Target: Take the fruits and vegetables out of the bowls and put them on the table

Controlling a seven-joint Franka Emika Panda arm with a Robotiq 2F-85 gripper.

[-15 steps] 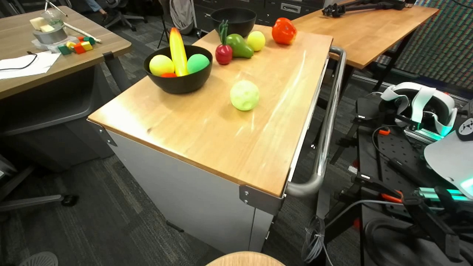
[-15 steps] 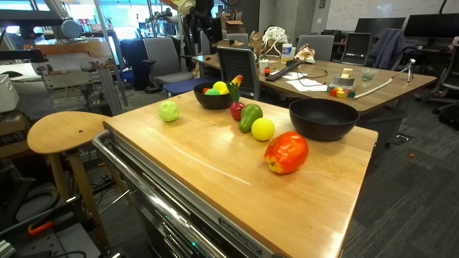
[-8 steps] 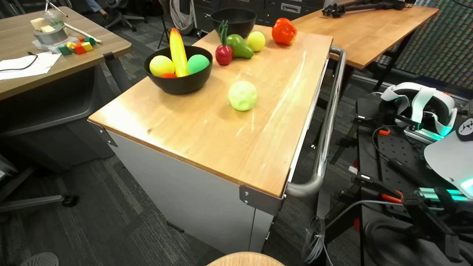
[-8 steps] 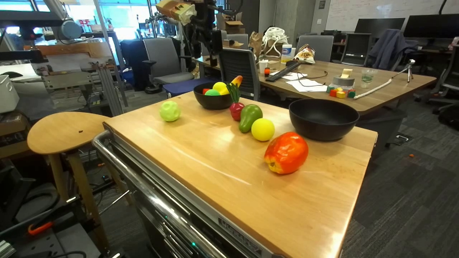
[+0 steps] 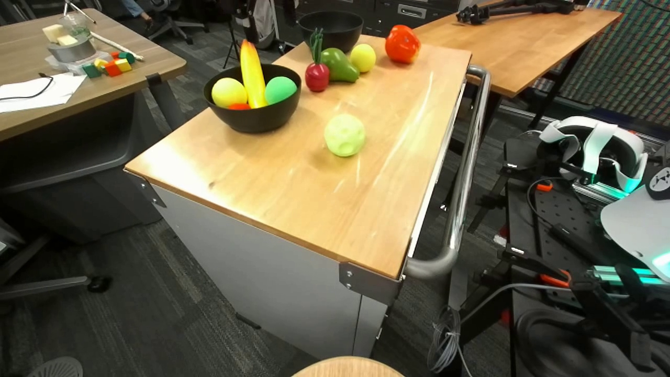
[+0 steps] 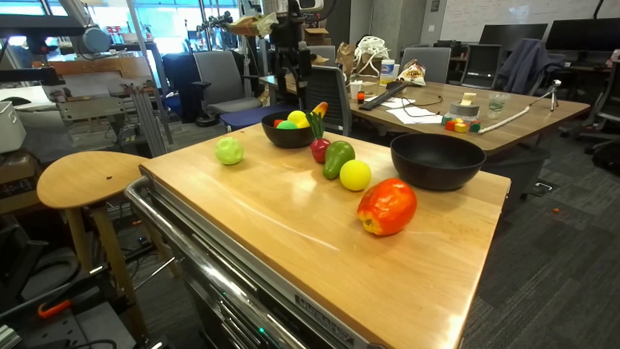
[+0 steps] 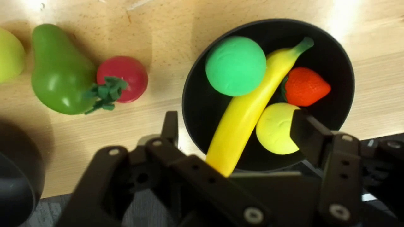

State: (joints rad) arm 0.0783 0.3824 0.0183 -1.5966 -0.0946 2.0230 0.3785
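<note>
a round black bowl (image 7: 202, 110) stands on the light wooden table (image 5: 293, 209) and holds four toy fruits: a long yellow banana (image 7: 249, 113), a matte green ball (image 7: 235, 66), a yellow ball (image 7: 276, 129) and a red strawberry-shaped piece (image 7: 306, 86). the banana lies between the green ball and the yellow ball, its reddish tip rising above the rim in both exterior views. over the bowl hangs the dark gripper (image 7: 236, 130), its fingers spread wide apart; in the wrist view the banana shows between them and one finger covers part of the yellow ball.

the bowl sits near the table's long edge facing the brown wooden desk (image 6: 525, 123). bare wood runs from the bowl to the closest short edge. toward the shiny metal bar handle (image 5: 466, 173), apart from the bowl, lies a pale green bumpy ball (image 6: 229, 150).

just beside the bowl stands a red radish (image 7: 132, 75) with a green leafy top; past it come a glossy green pear-shaped piece (image 7: 63, 75), a second yellow ball (image 6: 355, 175) and, well apart from the bowl, a shiny orange-red pepper-like piece (image 6: 387, 206). a second round black bowl (image 6: 431, 178) stands near the same long edge.

the wrist view alone shows the strawberry-shaped piece whole; the exterior views give a red patch of it. only they show the pale green ball, the pepper-like piece and a round wooden stool (image 6: 92, 177) past the short edge.
</note>
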